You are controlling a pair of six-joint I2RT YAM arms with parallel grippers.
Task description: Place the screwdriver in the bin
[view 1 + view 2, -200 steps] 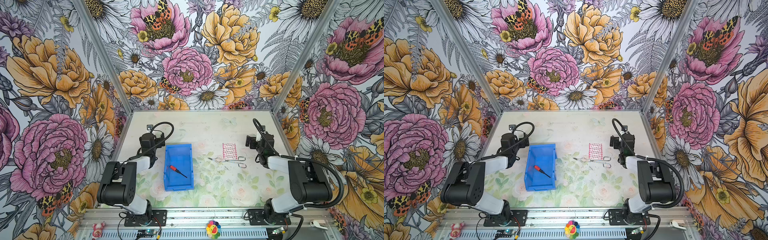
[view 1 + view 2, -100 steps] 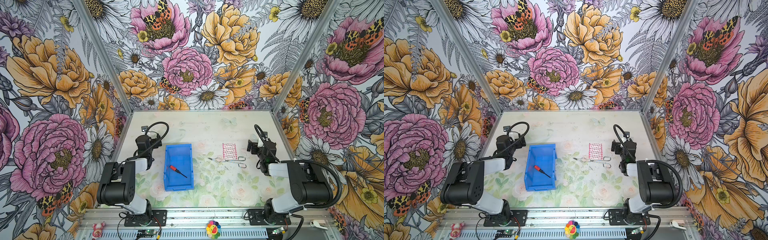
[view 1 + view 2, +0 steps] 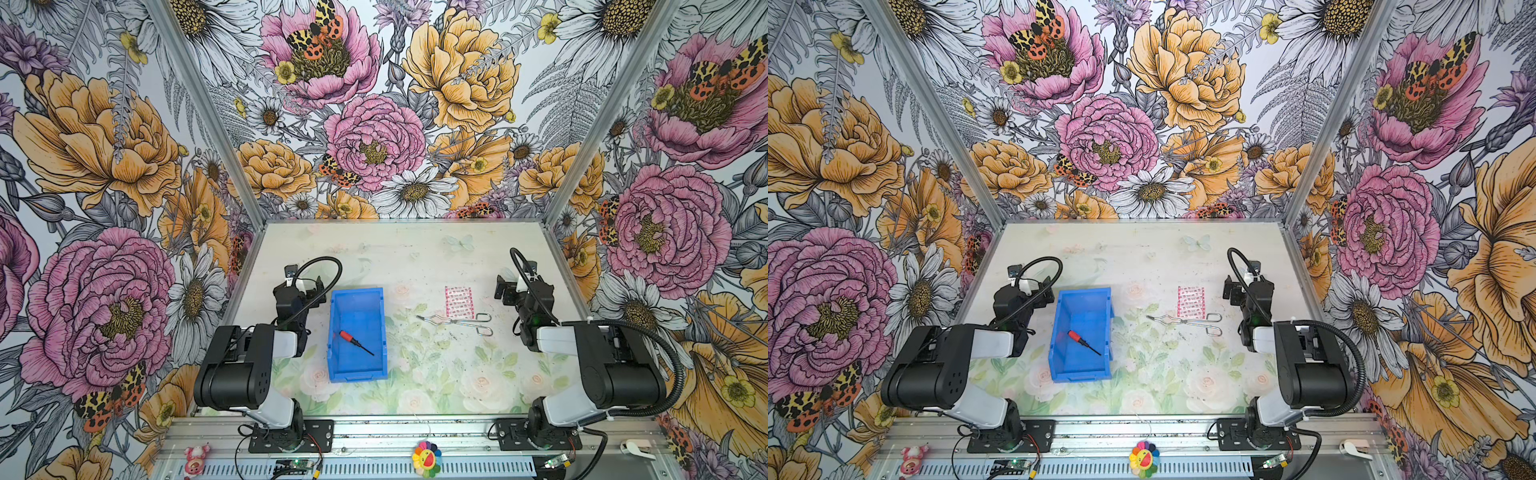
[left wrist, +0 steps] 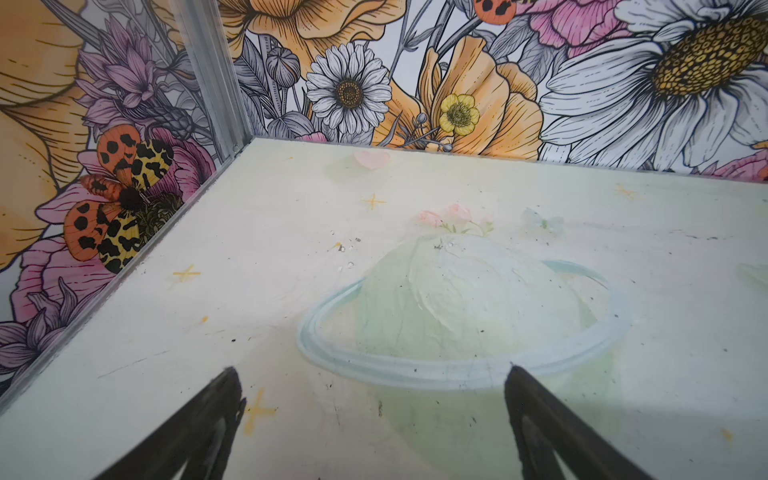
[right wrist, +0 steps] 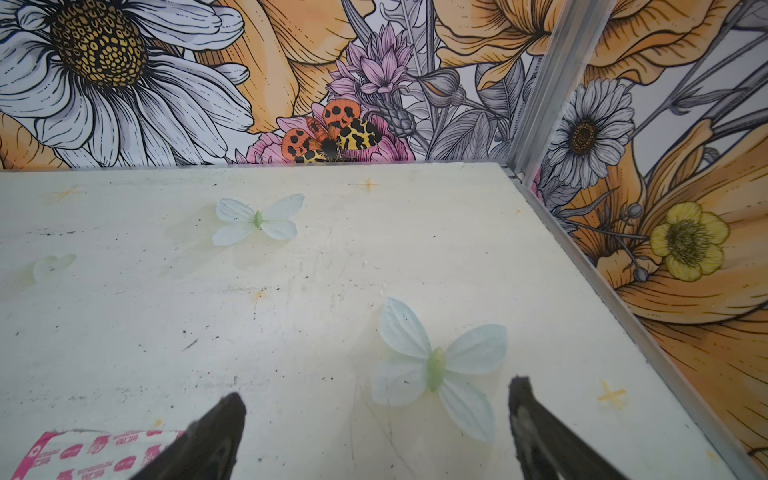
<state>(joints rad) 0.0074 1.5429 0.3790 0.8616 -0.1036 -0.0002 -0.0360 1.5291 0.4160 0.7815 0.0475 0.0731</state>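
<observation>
- The left gripper (image 4: 372,370) has its jaws spread wide; its black fingertips (image 4: 224,390) hang above the pale tabletop (image 4: 291,249), over a printed ringed planet.
- The right gripper (image 5: 376,386) also has its jaws spread wide above the tabletop. A printed pale butterfly lies between the tips, and the corner of a pink-and-white packet (image 5: 95,451) shows just beside one finger.
- In both top views the left gripper sits just beside the far left corner of the blue bin (image 3: 357,294), apart from it. The right gripper sits near the table's right edge, well apart from the bin.
- The screwdriver (image 3: 355,342) lies flat and diagonal on the bin's floor, red handle toward the left wall.
- Silver wire tongs (image 3: 457,321) lie on the table between the bin and the right gripper, at the packet's near edge.
</observation>
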